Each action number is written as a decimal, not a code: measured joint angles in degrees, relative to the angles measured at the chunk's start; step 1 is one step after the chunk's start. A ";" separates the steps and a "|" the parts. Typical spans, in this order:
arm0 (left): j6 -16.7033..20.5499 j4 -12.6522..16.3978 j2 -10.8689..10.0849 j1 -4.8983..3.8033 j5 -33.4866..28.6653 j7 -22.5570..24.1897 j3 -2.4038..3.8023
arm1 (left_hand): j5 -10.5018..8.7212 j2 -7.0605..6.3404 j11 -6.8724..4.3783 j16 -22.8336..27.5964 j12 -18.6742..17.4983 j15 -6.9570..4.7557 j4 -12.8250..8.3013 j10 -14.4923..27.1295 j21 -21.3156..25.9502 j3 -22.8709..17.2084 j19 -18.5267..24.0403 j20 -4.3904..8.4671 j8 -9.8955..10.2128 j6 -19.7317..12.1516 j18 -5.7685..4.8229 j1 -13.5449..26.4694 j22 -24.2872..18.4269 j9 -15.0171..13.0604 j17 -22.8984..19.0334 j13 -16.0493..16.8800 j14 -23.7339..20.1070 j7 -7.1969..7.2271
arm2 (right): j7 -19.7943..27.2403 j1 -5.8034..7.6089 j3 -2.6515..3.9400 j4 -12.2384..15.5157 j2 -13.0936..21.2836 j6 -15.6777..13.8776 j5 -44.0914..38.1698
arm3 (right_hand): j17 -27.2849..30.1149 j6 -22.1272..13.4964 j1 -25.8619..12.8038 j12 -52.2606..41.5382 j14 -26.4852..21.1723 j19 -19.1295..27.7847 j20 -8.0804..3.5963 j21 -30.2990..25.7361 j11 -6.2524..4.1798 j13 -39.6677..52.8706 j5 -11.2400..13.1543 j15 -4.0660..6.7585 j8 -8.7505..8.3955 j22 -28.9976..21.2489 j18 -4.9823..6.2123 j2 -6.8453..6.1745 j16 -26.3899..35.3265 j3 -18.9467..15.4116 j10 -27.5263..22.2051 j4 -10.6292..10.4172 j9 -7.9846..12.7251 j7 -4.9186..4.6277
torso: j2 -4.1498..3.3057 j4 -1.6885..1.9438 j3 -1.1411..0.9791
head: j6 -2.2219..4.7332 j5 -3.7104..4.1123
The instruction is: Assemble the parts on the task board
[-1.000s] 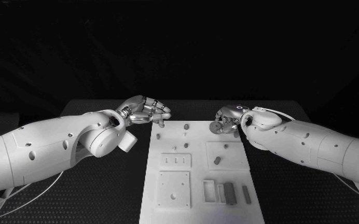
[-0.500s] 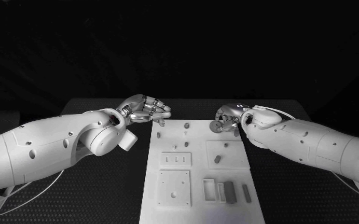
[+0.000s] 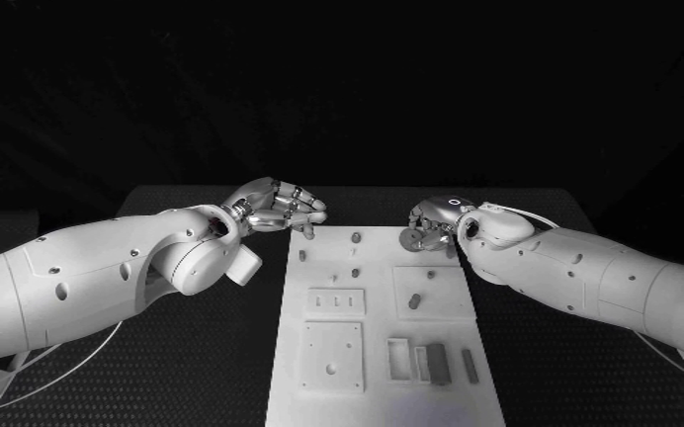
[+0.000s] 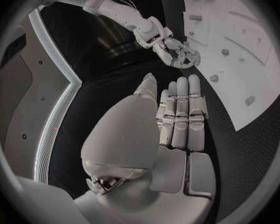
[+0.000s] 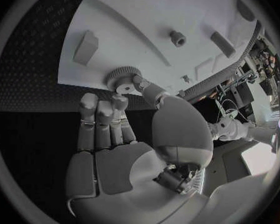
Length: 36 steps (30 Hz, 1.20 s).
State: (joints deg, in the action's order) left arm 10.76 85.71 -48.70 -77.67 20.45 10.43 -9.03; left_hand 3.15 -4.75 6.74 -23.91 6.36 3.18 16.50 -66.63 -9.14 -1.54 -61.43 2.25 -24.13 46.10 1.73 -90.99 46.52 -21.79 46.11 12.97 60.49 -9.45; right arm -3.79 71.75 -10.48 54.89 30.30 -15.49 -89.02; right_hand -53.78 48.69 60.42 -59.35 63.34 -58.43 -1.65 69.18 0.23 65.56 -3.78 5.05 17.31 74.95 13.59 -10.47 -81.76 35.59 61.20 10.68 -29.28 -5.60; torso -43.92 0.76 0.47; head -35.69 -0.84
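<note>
Your right hand (image 5: 124, 134) pinched a gear (image 5: 122, 78) over the task board (image 3: 374, 348)'s far end; your left hand (image 3: 275, 207) waited empty, fingers loosely curled, beside it. Most parts looked unassembled.

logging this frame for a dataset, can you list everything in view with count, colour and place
task board: one, white, middle of the table, running from the near edge toward the far side
gear: one, grey, pinched by the right robot hand over the board's far right corner
small parts: several, grey, standing or lying on the board; exact count unclear
table: one, black, under the board
left robot hand: one, silver, holds nothing, fingers curled, by the board's far left corner
right robot hand: one, silver, holds the gear
arms: two, white, one from each side
</note>
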 measured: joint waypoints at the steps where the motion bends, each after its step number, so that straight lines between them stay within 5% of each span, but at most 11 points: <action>1: 0.00 0.00 -0.02 0.00 0.00 0.00 0.00 | 0.00 0.00 0.00 0.00 0.00 0.00 0.00 0.00 0.15 0.00 0.00 0.00 0.00 0.00 0.00 0.00 0.03 0.00 0.00 0.02 0.00 0.00 | 0.00 -0.05 -0.04 0.02 0.00 -0.21 -0.22 | -0.04 0.00 0.00 -0.15 0.07 -0.04 -0.04 0.04 0.00 -0.07 0.00 0.07 0.05 0.00 -0.01 0.00 0.00 0.00 0.00 0.00 0.00 0.00 | 0.01 0.00 0.00 | -0.05 0.00; 16: 0.00 0.03 -0.17 0.00 0.00 -0.04 0.00 | 0.00 0.00 0.00 0.00 0.00 0.00 0.00 0.00 0.22 0.00 0.00 0.00 0.00 0.20 -0.01 0.00 0.05 0.00 -0.01 0.04 0.00 -0.21 | 0.00 -0.50 -0.15 0.09 -0.06 -1.76 -2.32 | -0.42 0.00 -0.25 -0.76 0.89 -0.53 -0.49 0.61 0.01 -1.20 0.00 0.45 1.16 0.00 -0.34 0.57 -0.23 0.40 0.01 0.40 -0.65 0.00 | 0.04 -0.01 0.01 | -0.34 0.00; 30: 0.00 0.09 -0.21 0.00 0.00 -0.11 0.00 | 0.00 0.00 0.00 0.00 0.00 0.00 0.00 0.00 0.22 0.00 0.00 0.00 0.00 0.20 -0.02 0.00 0.09 0.00 0.05 0.09 0.00 -0.21 | -0.02 -0.40 -0.04 0.04 0.03 -1.14 -1.65 | -0.65 0.54 -2.56 -0.76 0.35 -0.41 -0.35 0.20 0.02 -2.10 0.00 -0.08 -0.60 0.00 -0.35 -0.38 0.68 0.26 0.01 -0.95 -0.39 0.54 | 0.02 -0.01 -0.02 | -0.30 0.08; 36: -0.01 0.19 -0.35 0.00 0.00 -0.15 0.00 | 0.00 0.23 0.21 0.20 -0.22 0.00 0.00 0.21 0.22 0.00 0.00 0.00 0.00 0.20 -0.03 0.23 0.15 0.00 0.10 0.15 0.00 -0.21 | -0.10 -0.30 0.01 0.02 0.02 -0.59 -1.29 | -0.71 -0.13 -4.01 -0.76 -0.08 0.20 -0.19 -0.23 0.08 -2.50 0.00 -0.50 -0.97 0.00 -0.34 -0.69 1.08 0.23 -0.72 -2.00 -0.39 -0.13 | 0.01 0.00 -0.03 | -0.30 0.10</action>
State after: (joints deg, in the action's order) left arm 10.75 85.91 -49.05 -77.67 20.44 10.28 -9.03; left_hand 3.15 -4.52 6.96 -23.71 6.15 3.17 16.50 -66.42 -8.92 -1.54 -61.43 2.25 -24.13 46.30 1.70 -90.76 46.67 -21.79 46.21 13.12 60.49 -9.65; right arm -3.89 71.45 -10.47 54.91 30.32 -16.08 -90.31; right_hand -54.49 48.56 56.41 -60.11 63.26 -58.23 -1.84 68.95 0.31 63.06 -3.77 4.55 16.35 74.96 13.25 -11.16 -80.68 35.82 60.48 8.68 -29.67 -5.72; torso -43.91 0.76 0.44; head -35.99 -0.74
